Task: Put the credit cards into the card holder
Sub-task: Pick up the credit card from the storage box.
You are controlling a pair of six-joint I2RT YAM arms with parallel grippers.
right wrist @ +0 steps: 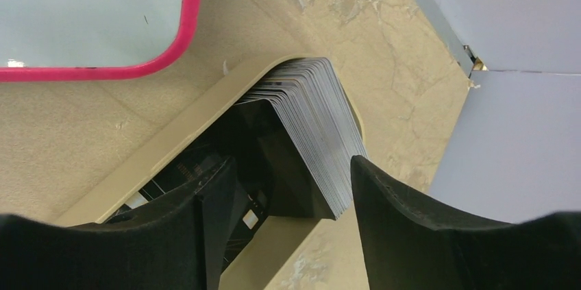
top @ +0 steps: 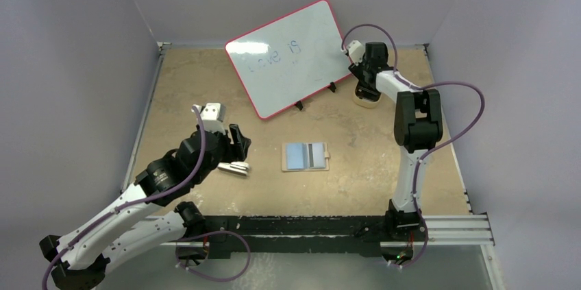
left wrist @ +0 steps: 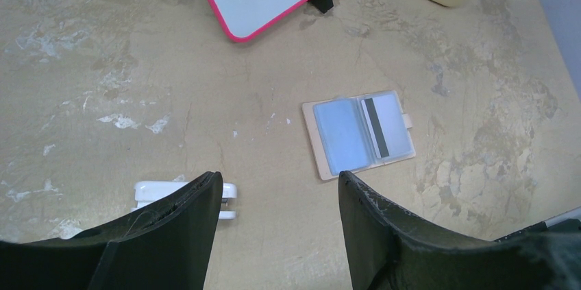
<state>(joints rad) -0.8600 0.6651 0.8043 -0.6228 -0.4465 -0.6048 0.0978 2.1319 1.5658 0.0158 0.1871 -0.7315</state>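
Note:
The card holder (top: 306,158) lies open and flat mid-table, also in the left wrist view (left wrist: 322,149). A pale blue card (left wrist: 340,136) sits in its left half, and a card with a black stripe (left wrist: 387,125) in its right half. My left gripper (top: 238,145) is open and empty, to the left of the holder and above the table (left wrist: 281,177). A stack of several grey credit cards (right wrist: 315,125) stands on edge in a tan oval tray (right wrist: 157,153). My right gripper (right wrist: 293,163) is open over that tray at the back right (top: 363,84), its fingers either side of the stack.
A pink-framed whiteboard (top: 286,57) stands on feet at the back centre. A thick silver-white block (top: 233,168) lies under my left gripper, partly hidden behind the left finger (left wrist: 185,194). The tan tray (top: 366,100) stands near the right wall.

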